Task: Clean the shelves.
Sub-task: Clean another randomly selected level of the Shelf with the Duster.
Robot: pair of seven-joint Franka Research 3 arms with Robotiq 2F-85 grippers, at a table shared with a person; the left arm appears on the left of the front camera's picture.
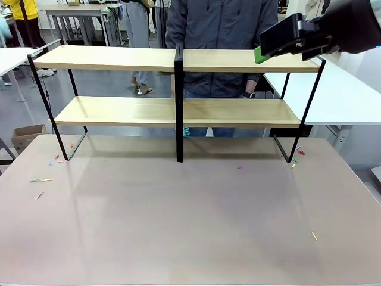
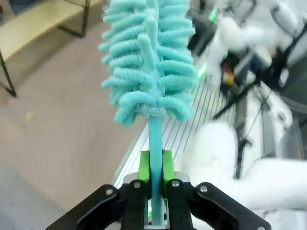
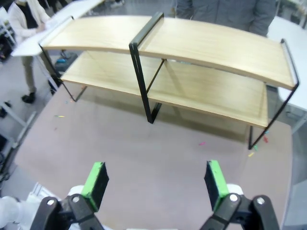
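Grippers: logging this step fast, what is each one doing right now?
Left gripper: shut on the teal duster by its handle.
Right gripper: open, holding nothing, above the table.

The counter (image 1: 190, 226) carries the shelves (image 1: 178, 110), standing along its far edge. Small coloured scraps (image 1: 41, 179) lie on the counter in front of the shelves' left foot, more (image 1: 296, 156) sit by the right foot, and a yellow sliver (image 1: 314, 236) lies well nearer, off to the right. Both wood boards look bare.
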